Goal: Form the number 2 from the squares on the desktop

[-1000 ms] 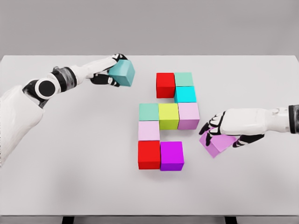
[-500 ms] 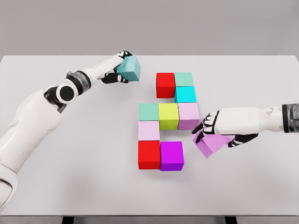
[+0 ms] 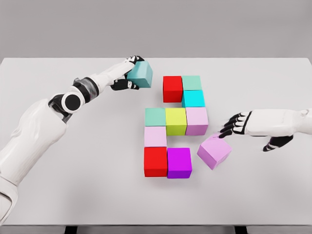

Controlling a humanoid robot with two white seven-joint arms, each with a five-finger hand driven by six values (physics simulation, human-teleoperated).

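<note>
Both arms have shifted: the left robot hand (image 3: 127, 74), fingers clamped on the teal cube (image 3: 141, 74), has carried it closer to the red cube (image 3: 172, 88) heading the figure, while the right robot hand (image 3: 243, 125) has let go of the lilac cube (image 3: 214, 151) and pulled back, fingers spread. That lilac piece sits skewed on the white tabletop (image 3: 87, 185), just beside the magenta cube (image 3: 179, 163), so the bottom row probably needs squaring. All pieces look like smooth, matte, sharp-edged blocks.
</note>
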